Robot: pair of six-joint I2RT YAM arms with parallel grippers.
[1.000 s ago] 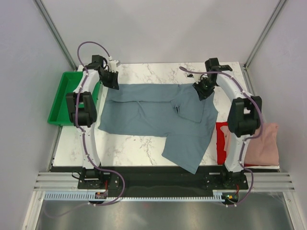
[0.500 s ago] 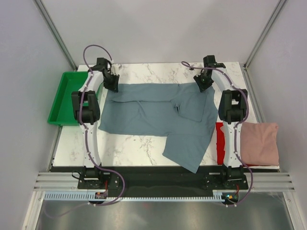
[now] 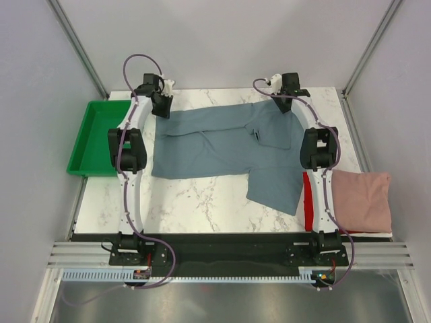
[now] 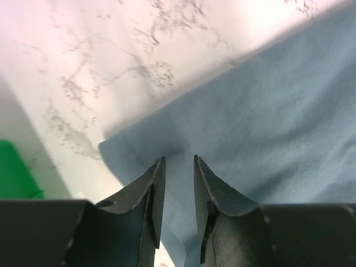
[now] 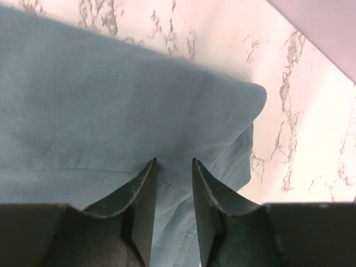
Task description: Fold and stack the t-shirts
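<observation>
Three t-shirts on the bench: one spread out, two at the right edge

The blue-grey t-shirt (image 3: 222, 145) lies unfolded and creased across the far half of the bench (image 3: 202, 202). Its long body runs left to right and one flap trails toward the near right, ending just beside the red t-shirt (image 3: 309, 202). Its far left corner lies loose below the parted fingers of the left pincer (image 4: 178, 167), and its far right edge lies free the same way below the right pincer (image 5: 173, 167). The red one shows only as a narrow bright strip. The pink t-shirt (image 3: 363, 198) lies just to its right, folded into a plump rectangle at the bench's near right corner.
</observation>
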